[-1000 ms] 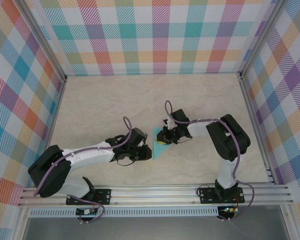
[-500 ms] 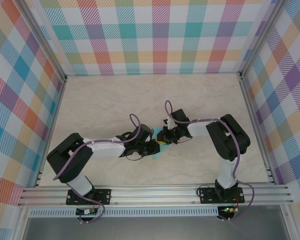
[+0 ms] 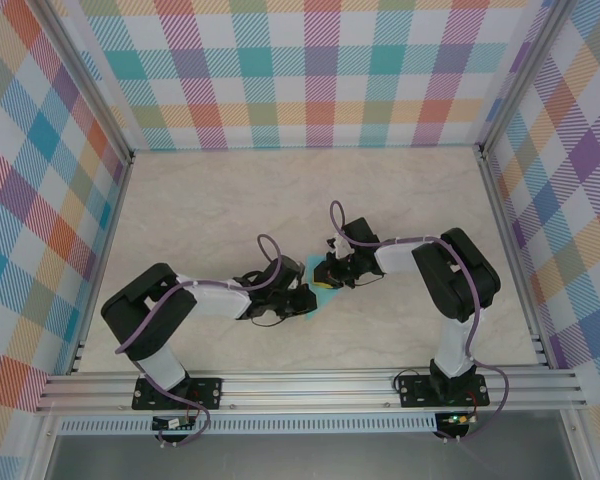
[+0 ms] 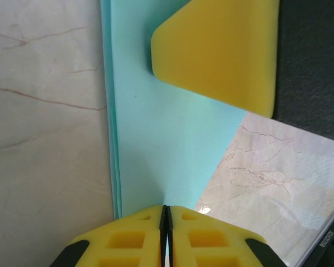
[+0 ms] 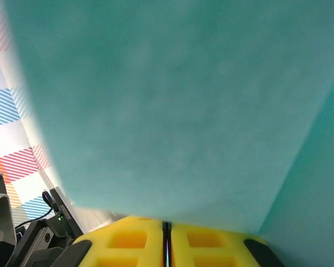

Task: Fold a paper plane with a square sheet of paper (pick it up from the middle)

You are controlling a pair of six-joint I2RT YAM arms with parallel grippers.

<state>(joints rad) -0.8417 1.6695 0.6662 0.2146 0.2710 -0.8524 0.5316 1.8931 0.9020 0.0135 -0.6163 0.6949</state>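
Note:
The square sheet of paper (image 3: 317, 290), light turquoise and folded into layers, lies mid-table between my two grippers. In the left wrist view the paper (image 4: 167, 139) is flat, with stacked edges on its left and a slanted edge on its right. My left gripper (image 4: 167, 207) (image 3: 306, 300) is nearly shut, its tips set on the paper's narrow near end. My right gripper (image 3: 326, 277) is nearly shut too, and one of its yellow fingers (image 4: 222, 50) rests on the paper's far part. The paper (image 5: 172, 111) rises blurred and close right at the right gripper's tips (image 5: 167, 223). Whether either gripper pinches a layer is hidden.
The pale marble table (image 3: 210, 210) stretches to the left and back of the paper. Plaid walls (image 3: 310, 70) and metal posts close it on three sides. An aluminium rail (image 3: 310, 385) with both arm bases runs along the near edge.
The left arm has swung right and reached in, so its gripper now sits on the paper's near end with the jaws drawn closer together. The right arm has not moved.

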